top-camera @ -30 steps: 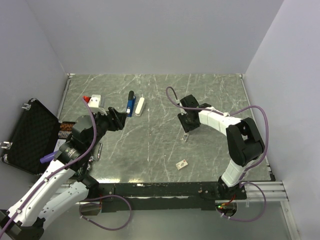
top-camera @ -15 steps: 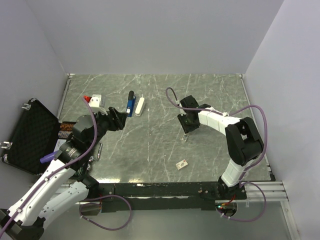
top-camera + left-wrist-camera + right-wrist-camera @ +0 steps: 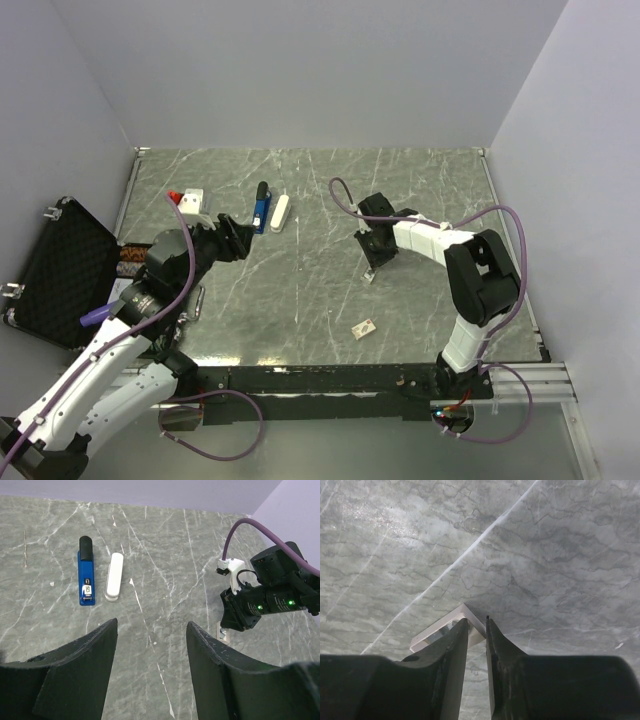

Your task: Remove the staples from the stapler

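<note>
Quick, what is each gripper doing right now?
Left gripper: open, holding nothing.
Right gripper: nearly closed at a small white open box; whether it grips it cannot be told.

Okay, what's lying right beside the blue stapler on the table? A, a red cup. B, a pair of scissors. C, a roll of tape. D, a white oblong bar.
D: in the left wrist view a white rounded bar lies alongside the stapler, parallel to it with a narrow gap between them.
</note>
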Robot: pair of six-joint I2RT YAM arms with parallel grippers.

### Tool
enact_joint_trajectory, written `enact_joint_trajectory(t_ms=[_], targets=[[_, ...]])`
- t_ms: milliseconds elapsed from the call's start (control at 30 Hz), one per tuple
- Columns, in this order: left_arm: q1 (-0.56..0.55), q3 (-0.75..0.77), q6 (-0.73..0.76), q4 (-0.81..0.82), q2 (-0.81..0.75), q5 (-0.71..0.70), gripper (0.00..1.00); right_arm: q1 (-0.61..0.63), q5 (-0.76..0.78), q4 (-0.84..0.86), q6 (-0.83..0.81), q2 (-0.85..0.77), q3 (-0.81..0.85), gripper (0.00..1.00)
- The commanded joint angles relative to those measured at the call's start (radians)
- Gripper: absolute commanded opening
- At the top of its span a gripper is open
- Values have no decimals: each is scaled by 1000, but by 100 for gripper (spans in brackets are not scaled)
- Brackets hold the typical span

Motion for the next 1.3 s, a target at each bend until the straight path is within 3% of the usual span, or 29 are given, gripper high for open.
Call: enact_joint_trajectory(t_ms=[0,467,867,1267], targets=[[6,6,-15,39,-7,16,62,-4,-2,3,7,0,9,26],[7,4,-17,40,-4,25,62,-2,8,-15,55,-55,-10,17],[10,6,-18,43,9,42,62,-1,39,-26,117,-118,-56,2],[-11,-5,-67,56,114,201,58,4,117,-98,315,-270,-166,0]])
